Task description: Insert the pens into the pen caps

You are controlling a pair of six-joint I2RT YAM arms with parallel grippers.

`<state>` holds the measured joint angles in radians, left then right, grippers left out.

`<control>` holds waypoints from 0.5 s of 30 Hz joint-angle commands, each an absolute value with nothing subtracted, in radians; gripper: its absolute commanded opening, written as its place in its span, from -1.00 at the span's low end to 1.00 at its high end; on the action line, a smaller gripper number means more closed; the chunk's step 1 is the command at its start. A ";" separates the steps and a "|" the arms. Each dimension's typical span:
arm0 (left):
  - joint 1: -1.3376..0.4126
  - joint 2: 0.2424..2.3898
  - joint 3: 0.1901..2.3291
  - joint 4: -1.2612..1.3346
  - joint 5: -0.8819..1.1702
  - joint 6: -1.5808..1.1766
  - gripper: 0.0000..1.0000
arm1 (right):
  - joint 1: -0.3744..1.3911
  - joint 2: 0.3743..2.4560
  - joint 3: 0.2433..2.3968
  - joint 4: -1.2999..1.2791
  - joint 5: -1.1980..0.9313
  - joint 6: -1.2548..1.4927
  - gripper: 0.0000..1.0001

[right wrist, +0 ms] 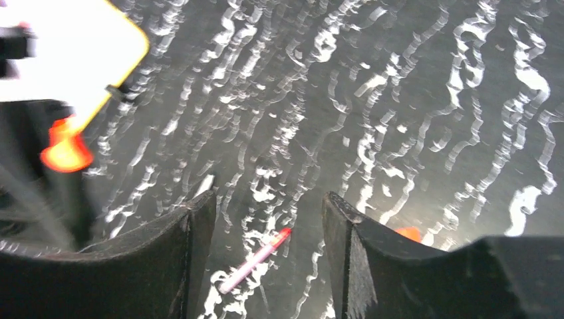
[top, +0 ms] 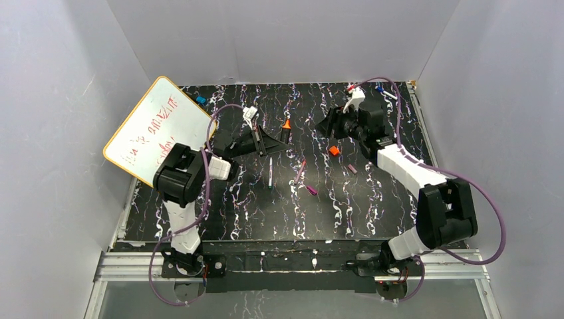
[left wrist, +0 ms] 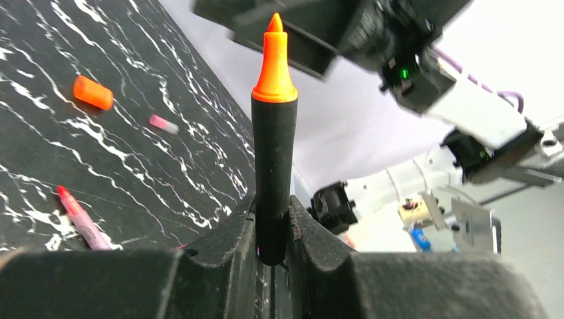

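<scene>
black pen (left wrist: 274,166) first, the likely match for the orange cap (top: 334,151) and the only pen off the table (top: 219,219). whiteboard (top: 153,129) propped at the far left, not part of the job. next over, left gripper (left wrist: 273,222) clenched on the black pen's lower barrel, long axis running across the fingers, orange tip (left wrist: 274,66) aimed toward the back of the table. then the stuff lying flat: whitish pen (top: 271,174) running near to far, green tip seemingly at the near end; pink pen (top: 300,169) just right of it, slanted; magenta cap (top: 311,190) near the pink pen's nearer end; orange cap and dark purple cap (top: 352,169) further right. right gripper (right wrist: 268,212) released, nothing between the jaws, hovering above the table with the orange cap just past its right finger in the wrist view. best bet from here, probably: pinch the orange cap across its sides, keep the mouth free, line it up on the pen's axis, push straight on with no sideways wiggle. can't tell from these shots which end of the cap is open.
</scene>
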<state>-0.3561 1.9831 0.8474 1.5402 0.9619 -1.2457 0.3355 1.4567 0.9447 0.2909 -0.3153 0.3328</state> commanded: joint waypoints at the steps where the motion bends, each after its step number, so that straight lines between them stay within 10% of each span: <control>1: -0.350 1.840 0.786 1.712 1.064 -1.182 -1.00 | 0.328 1.513 1.137 -0.066 -0.122 0.212 0.31; 15: -0.342 1.648 0.703 1.372 1.041 -0.924 -1.00 | 0.354 1.720 1.307 -0.299 0.056 0.034 0.38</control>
